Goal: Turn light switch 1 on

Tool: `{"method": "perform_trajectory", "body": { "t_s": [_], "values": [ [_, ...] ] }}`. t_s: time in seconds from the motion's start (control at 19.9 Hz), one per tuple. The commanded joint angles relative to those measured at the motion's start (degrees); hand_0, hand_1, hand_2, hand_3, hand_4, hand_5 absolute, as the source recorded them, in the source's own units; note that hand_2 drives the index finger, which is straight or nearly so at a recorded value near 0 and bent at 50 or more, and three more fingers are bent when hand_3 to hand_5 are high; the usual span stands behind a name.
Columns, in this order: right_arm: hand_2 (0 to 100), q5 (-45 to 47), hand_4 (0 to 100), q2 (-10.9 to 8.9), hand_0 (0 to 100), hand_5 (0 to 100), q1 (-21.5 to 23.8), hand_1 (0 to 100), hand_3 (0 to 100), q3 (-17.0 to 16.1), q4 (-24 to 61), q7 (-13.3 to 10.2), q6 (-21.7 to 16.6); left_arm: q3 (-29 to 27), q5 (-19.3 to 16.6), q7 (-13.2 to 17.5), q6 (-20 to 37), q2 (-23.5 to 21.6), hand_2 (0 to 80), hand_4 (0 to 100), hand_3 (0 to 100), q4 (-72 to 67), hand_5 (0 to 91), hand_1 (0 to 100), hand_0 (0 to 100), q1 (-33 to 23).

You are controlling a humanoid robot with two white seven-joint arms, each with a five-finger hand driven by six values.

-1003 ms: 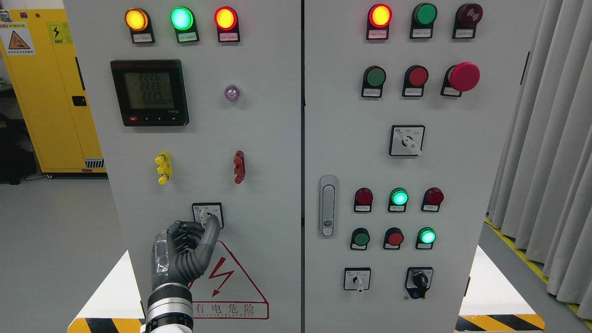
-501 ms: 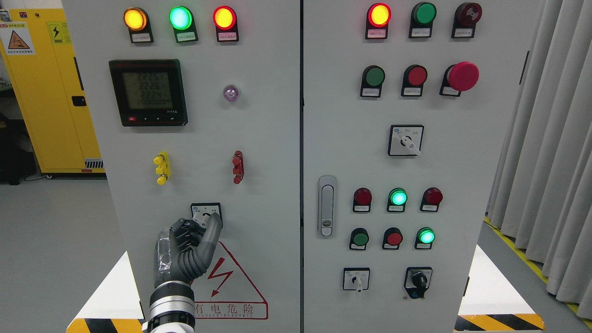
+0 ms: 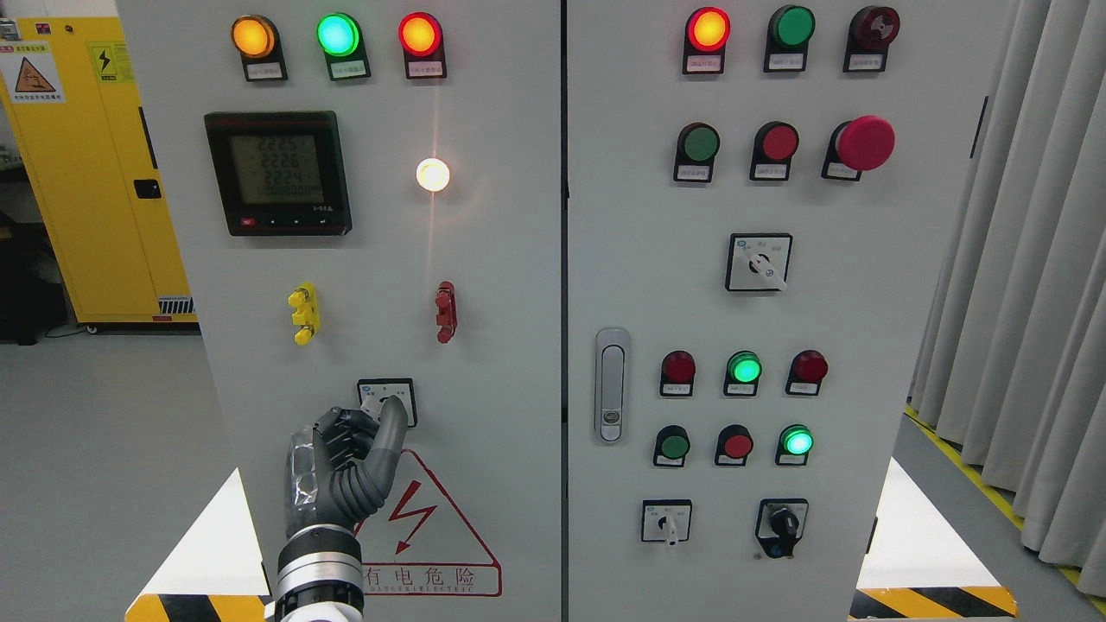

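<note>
On the left cabinet door, a small square rotary light switch (image 3: 388, 396) sits low, above a red lightning warning triangle. My left hand (image 3: 378, 418) reaches up from the bottom edge, its fingers (image 3: 393, 423) curled onto the switch's knob, which they mostly hide. Higher on the same door, the round lamp (image 3: 432, 174) glows bright white-orange. My right arm is nowhere to be seen.
A digital meter (image 3: 278, 172), three lit indicator lamps along the top, and yellow (image 3: 304, 313) and red (image 3: 446, 311) clips share the left door. The right door carries push buttons, selector switches, a red mushroom button (image 3: 866, 142) and a door handle (image 3: 612, 384). Curtains hang at the right, and a yellow cabinet (image 3: 86, 164) stands at the left.
The round lamp on the left door, dark purple before, now shines brightly. My left hand has stayed on the switch knob with only a slight shift of the fingers.
</note>
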State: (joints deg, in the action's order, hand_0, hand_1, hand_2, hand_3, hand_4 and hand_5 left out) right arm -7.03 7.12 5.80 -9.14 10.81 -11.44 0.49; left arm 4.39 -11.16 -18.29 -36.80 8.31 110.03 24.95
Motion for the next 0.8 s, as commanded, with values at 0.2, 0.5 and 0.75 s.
{"method": "perform_trajectory", "body": {
  "t_s": [0.2, 0.5, 0.75],
  "values": [
    [4, 0.00, 0, 0.00, 0, 0, 0.00, 50, 0, 0.00, 0.00, 0.02, -0.05, -0.08, 0.08, 0.09, 0.06, 0.22, 61.0, 88, 90, -0.08, 83.0, 54, 44, -0.16],
    [4, 0.00, 0, 0.00, 0, 0, 0.00, 50, 0, 0.00, 0.00, 0.02, -0.05, -0.08, 0.08, 0.01, 0.15, 0.22, 60.7, 88, 90, -0.08, 83.1, 54, 45, -0.25],
    [4, 0.00, 0, 0.00, 0, 0, 0.00, 50, 0, 0.00, 0.00, 0.02, -0.05, -0.08, 0.17, 0.01, 0.24, 0.30, 60.6, 88, 90, 0.01, 83.1, 50, 46, -0.25]
  ]
}}
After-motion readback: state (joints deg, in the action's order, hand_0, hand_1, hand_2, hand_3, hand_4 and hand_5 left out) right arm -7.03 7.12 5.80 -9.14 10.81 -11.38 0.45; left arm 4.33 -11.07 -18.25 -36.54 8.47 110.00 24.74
